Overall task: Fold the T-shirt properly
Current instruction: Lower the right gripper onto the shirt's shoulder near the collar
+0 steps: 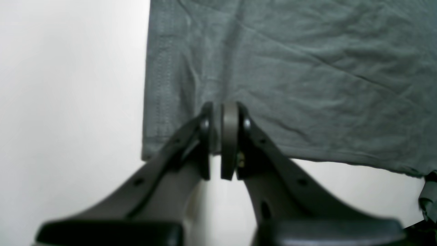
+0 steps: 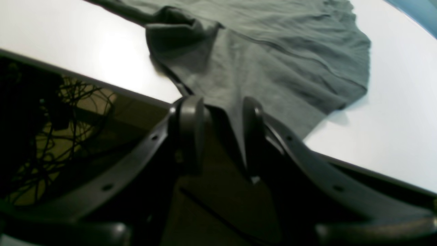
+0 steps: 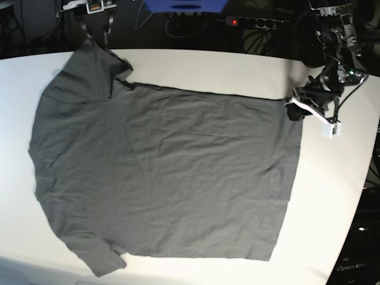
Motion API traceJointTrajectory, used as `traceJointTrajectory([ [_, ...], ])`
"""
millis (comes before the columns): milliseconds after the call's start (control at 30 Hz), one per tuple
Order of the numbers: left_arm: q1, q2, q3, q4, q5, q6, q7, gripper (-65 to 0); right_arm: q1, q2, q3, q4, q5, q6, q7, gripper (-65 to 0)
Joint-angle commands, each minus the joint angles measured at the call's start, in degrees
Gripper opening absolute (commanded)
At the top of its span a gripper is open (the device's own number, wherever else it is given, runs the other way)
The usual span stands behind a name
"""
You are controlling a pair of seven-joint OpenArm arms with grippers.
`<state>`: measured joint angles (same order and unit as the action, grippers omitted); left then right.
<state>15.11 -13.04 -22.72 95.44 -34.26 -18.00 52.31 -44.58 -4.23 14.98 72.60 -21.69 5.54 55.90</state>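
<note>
Here, T-shirt (image 1: pixel 293 78) hem nipped in closed left pincer (image 1: pixel 221 136), right pincer (image 2: pixel 220 133) agape.

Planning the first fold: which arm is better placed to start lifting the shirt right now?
Left. The left tool is shut on the T-shirt at its hem, near a corner. The right tool is open, with fabric loose between its fingers, so it would need to close first.
</note>
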Motion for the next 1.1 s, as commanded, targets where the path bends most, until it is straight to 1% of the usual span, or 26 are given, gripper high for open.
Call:
traceJointTrajectory([
  [0,-0.13,-0.63,-0.09,0.78,-0.60,-0.24,-0.75,-60.8,-0.39,0.49,0.27,-0.03,0.64,-0.31,1.46,-44.8],
  [133,-0.04,-0.63,-0.09,0.78,-0.60,-0.24,-0.75,-60.8,0.75,1.81,0.27,-1.96,0.73,-0.31,1.55,-44.8],
  [533,-0.04,-0.54,-0.09,0.78,-0.60,-0.24,-0.67,-60.8,2.42,2.69,0.27,-3.19,0.73,-0.31,1.38,-44.8],
  [633,-0.04,-0.37,-0.09,0.78,-0.60,-0.24,-0.67,-60.8,2.69,3.66,0.27,-3.10,0.73,-0.31,1.38,-44.8],
  [967,-0.04,-0.28,-0.27,0.78,-0.60,-0.24,-0.67,-60.8,3.21,3.83,0.27,-3.19,0.73,-0.22,1.20,-45.8],
  [1000,-0.04,-0.28,-0.27,0.78,-0.60,-0.24,-0.67,-60.8,3.21,3.83,0.27,-3.19,0.73,-0.22,1.20,-46.6],
  [1067,-0.04,-0.28,-0.27,0.78,-0.68,-0.24,-0.67,-60.8,3.21,3.83,0.27,-3.19,0.73,-0.22,1.20,-51.8],
])
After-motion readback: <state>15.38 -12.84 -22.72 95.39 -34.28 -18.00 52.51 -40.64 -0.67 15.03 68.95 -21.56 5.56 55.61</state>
